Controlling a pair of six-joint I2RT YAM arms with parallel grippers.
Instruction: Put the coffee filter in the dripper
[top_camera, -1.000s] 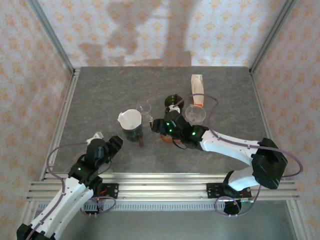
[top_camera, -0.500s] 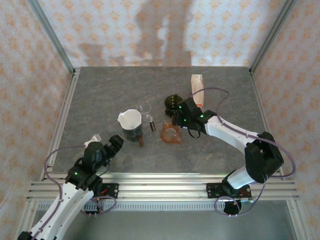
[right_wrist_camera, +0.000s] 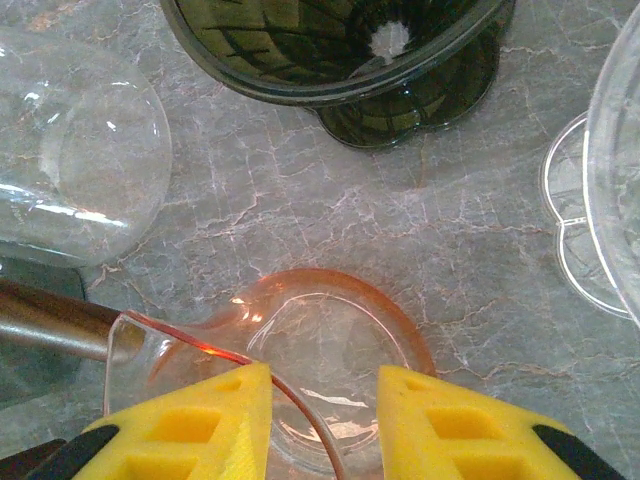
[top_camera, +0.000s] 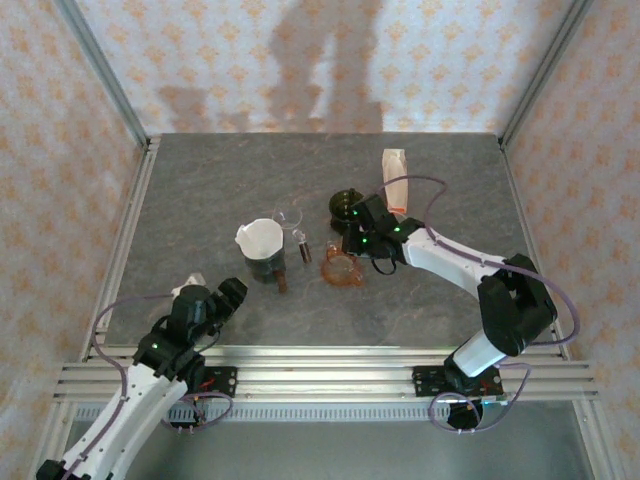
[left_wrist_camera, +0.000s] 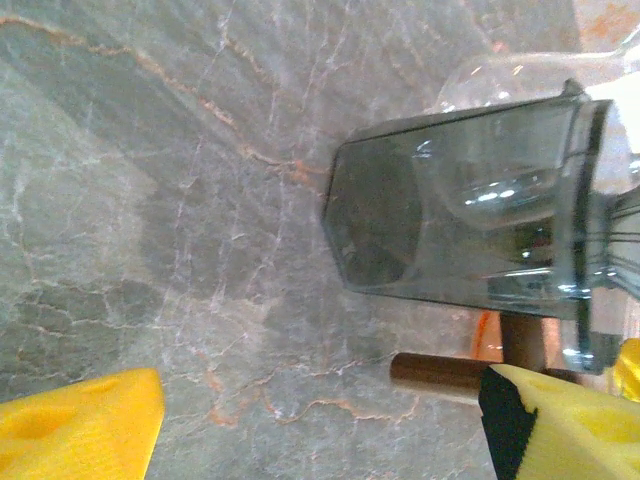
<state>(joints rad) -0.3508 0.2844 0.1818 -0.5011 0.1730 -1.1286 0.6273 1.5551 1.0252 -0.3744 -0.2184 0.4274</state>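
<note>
white coffee filter (top_camera: 258,237) sits opened as a cone in the mouth of the grey vessel (left_wrist_camera: 450,200), left of centre in the top view, upright, wood handle (left_wrist_camera: 440,372) pointing toward the lower edge; looks seated, can't tell how deep. left pincer (left_wrist_camera: 320,405) wide, nothing between its pads, lower left of the top view, near the vessel but apart from it. right pincer (right_wrist_camera: 322,378) low over the orange dripper (right_wrist_camera: 330,330) at centre, pads at a narrow gap with the dripper's thin glass edge running between them; neither pad is plainly pressing on it, so I read it as not gripped yet. green dripper (right_wrist_camera: 330,40) just beyond at the top of the wrist view, clear glass (right_wrist_camera: 80,170) upper left, clear dripper (right_wrist_camera: 615,170) at the right edge, all close together on the surface (top_camera: 200,190). judgement: step in hand is taking the orange dripper by its edge or handle, to ready it for a filter or shift it. to do it well: centre the glass edge between the pads before closing, close slowly since thin glass is slick, lift straight up so it doesn't clip the green dripper or the clear glass, keep the left arm off the grey vessel so the filter isn't knocked out
</note>
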